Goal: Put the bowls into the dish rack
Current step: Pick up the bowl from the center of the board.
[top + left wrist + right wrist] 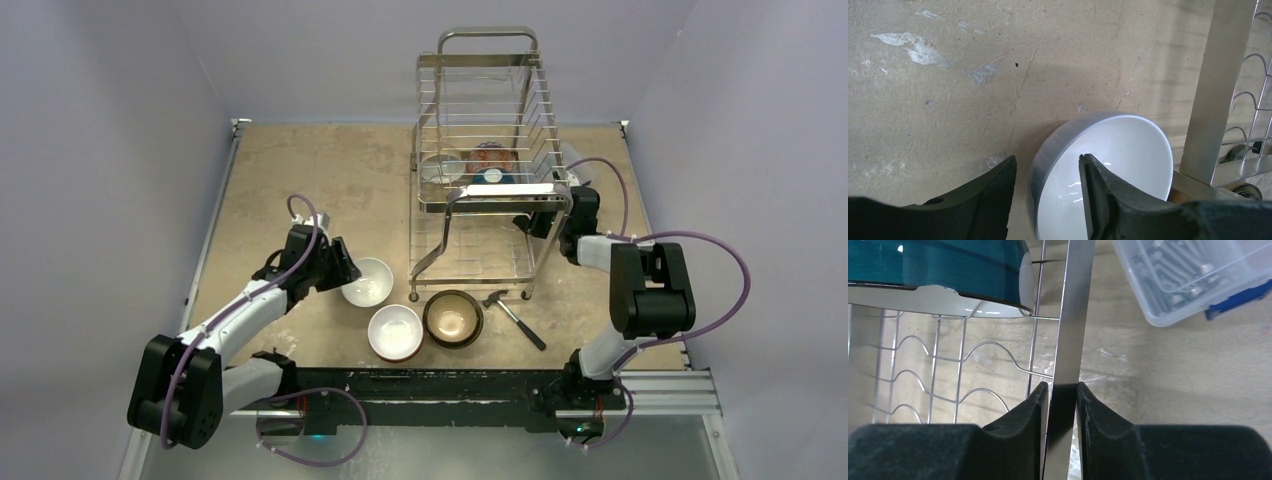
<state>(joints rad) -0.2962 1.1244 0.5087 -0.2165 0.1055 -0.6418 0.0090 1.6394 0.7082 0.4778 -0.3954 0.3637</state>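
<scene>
The chrome wire dish rack (490, 150) stands at the table's far middle, with three bowls (468, 166) in it. A white bowl (367, 281) lies tilted on the table left of the rack. My left gripper (345, 272) is open and straddles its rim (1048, 159), one finger inside the bowl (1118, 150) and one outside. A second white bowl (395, 331) and a brown bowl (453, 318) sit in front of the rack. My right gripper (540, 222) is shut (1063, 387) on the rack's flat upright post (1075, 315). A teal-sided bowl (938, 270) rests in the rack above it.
A small hammer (515, 315) lies right of the brown bowl. A clear plastic box of screws (1188, 275) sits on the table right of the rack. The rack's post (1213, 90) stands close to the right of the white bowl.
</scene>
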